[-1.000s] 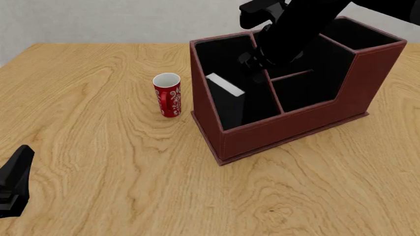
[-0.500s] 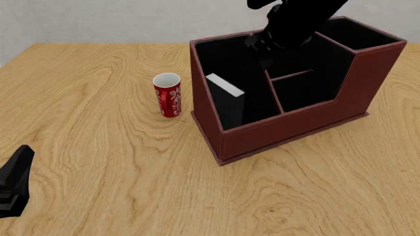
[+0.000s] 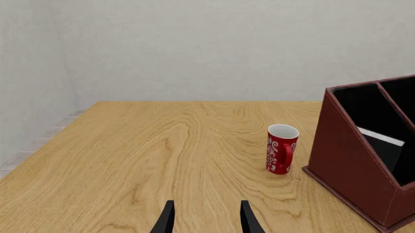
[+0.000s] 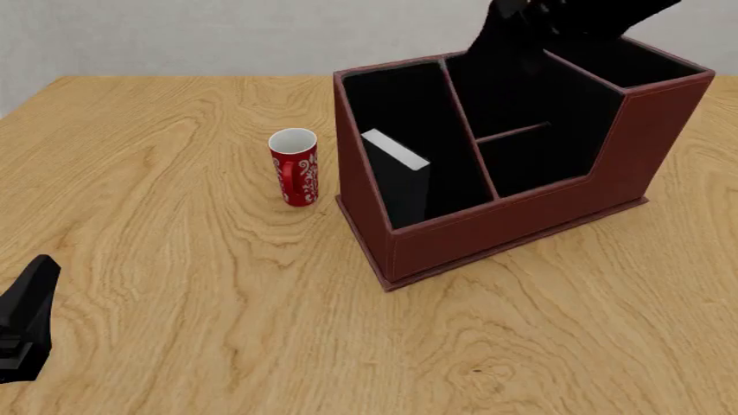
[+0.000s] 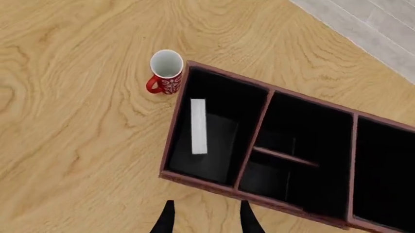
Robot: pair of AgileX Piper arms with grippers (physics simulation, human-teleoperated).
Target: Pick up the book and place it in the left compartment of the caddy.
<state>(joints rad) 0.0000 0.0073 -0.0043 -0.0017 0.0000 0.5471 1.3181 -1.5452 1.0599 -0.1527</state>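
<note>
**Book standing in caddy's left compartment; both grippers empty**

The caddy (image 4: 519, 216) sits on the wooden table (image 4: 173, 259), its low end nearest the red-and-white cup (image 4: 295, 166). The cup stands upright just beside that end, not touching it.

The book (image 4: 398, 173) is inside the left compartment (image 4: 398, 104) of the caddy. It stands on edge, its white-grey page edge facing up, leaning toward the caddy's outer wall on the cup side. From the right wrist view the book (image 5: 198, 126) shows as a narrow pale strip lying along the depth of that compartment, close to the outer wall, with black lining open beside it toward the first divider. The left wrist view shows the same pale edge (image 3: 381, 137) just behind the low end wall.

The right gripper (image 5: 205, 218) is above the caddy, clear of its rim; its fingers stand apart with nothing between them. In the front view only the dark arm shows over the caddy's far side.

The left gripper (image 3: 206, 221) is well apart from the caddy, on the cup's side, low over bare table. Its fingers are spread and hold nothing.
</note>
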